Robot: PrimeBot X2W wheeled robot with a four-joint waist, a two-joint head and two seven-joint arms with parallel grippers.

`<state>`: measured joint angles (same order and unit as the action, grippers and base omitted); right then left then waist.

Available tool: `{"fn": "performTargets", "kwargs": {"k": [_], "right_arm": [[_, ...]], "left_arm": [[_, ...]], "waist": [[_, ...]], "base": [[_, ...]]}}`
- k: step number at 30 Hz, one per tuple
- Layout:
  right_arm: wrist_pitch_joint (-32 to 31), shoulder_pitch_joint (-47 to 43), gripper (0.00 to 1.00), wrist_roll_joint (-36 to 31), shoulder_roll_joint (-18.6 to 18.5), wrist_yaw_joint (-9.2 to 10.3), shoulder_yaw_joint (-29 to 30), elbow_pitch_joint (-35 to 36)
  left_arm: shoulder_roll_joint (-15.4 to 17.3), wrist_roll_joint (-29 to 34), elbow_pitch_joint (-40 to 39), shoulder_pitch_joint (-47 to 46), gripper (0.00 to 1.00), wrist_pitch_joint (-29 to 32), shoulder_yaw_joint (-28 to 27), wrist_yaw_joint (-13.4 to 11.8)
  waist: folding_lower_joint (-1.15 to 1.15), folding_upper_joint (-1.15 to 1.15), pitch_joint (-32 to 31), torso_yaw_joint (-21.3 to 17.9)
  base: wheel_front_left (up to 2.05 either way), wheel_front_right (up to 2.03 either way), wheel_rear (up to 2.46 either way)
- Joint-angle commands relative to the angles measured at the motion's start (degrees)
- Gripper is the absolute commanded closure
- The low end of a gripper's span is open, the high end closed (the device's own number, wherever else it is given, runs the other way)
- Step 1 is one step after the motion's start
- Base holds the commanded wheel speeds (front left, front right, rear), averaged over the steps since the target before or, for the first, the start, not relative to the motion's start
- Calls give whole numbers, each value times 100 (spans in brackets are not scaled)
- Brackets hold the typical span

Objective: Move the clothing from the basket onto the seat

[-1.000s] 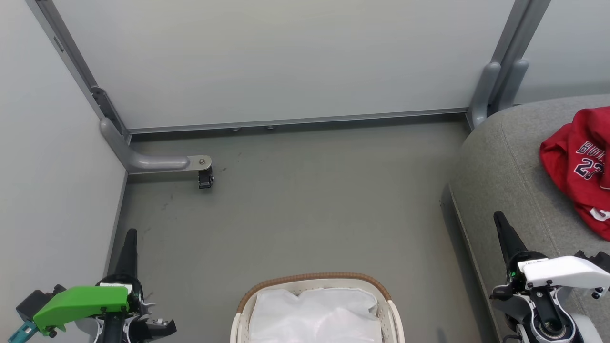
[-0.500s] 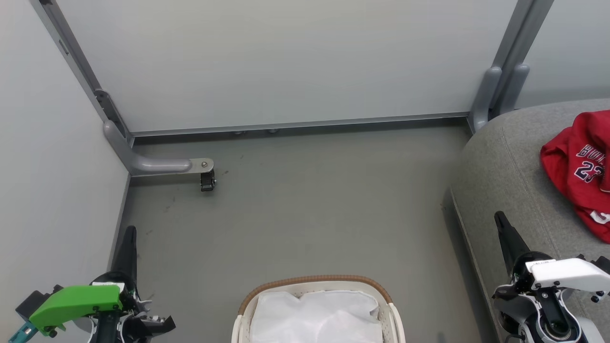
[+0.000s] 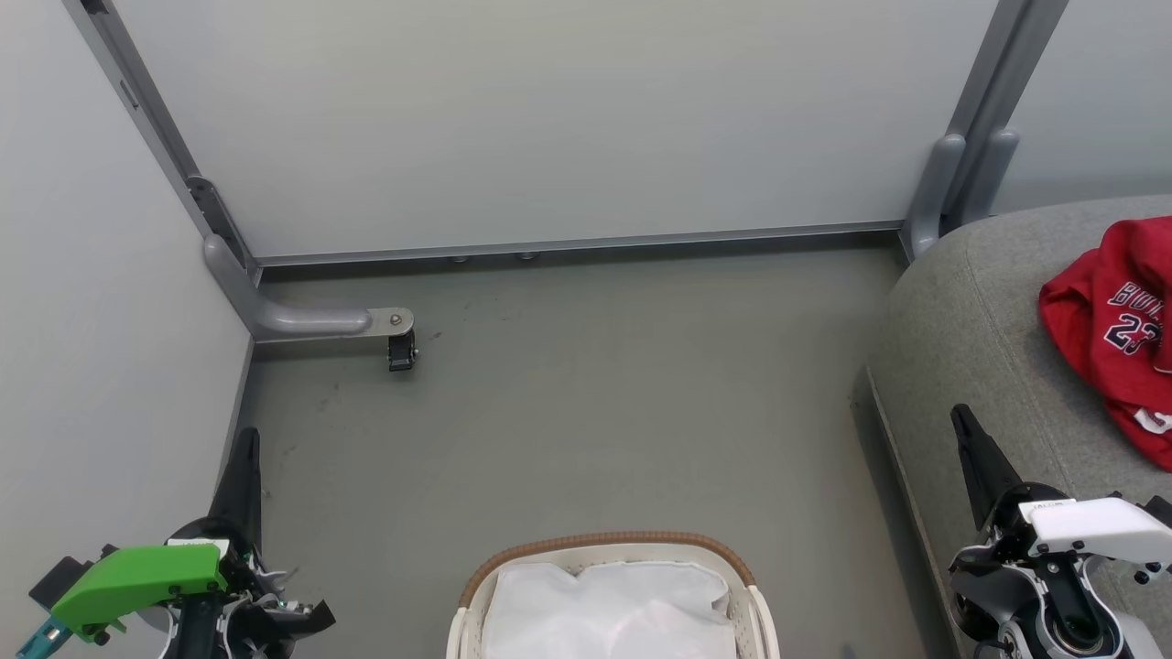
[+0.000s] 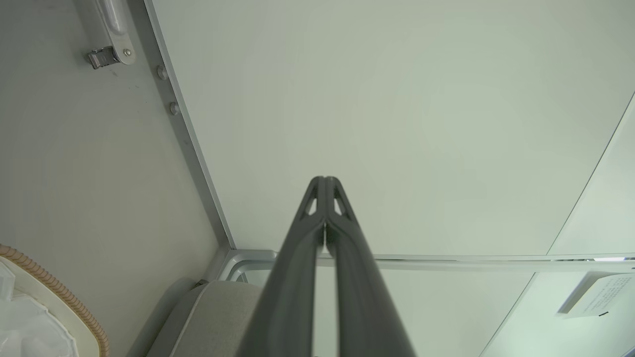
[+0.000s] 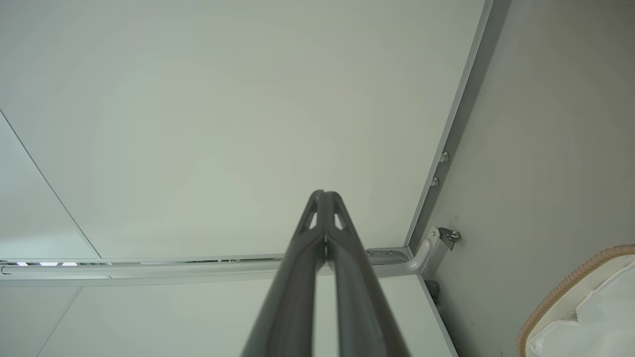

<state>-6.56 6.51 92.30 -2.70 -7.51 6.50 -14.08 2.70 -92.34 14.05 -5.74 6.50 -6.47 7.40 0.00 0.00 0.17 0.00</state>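
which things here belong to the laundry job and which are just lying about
Job:
clothing, red, lying on the seat
basket, white liner inside
left gripper and right gripper, both shut, holding nothing

Just there:
caster on a metal foot
wall panels
floor

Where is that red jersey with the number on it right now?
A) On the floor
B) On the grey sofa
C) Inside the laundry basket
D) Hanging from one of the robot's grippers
B: the red jersey lies crumpled on the grey sofa, well away from the basket.
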Motion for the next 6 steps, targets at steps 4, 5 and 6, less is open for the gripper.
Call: {"fn": "performTargets", "kwargs": {"k": [4, 5, 6], "right_arm": [[-18, -64, 100, 19, -34, 4, 15, 23], [-19, -64, 100, 19, -34, 4, 15, 23], [-18, -64, 100, 20, -34, 4, 15, 23]], "left_arm": [[44, -17, -10, -79, 100, 24, -16, 16], [44, -17, -10, -79, 100, 24, -16, 16], [44, -17, -10, -79, 100, 24, -15, 16]], "waist": [[0, 0, 0, 0], [0, 0, 0, 0], [0, 0, 0, 0]], "base": [[0, 0, 0], [0, 0, 0], [0, 0, 0]]}}
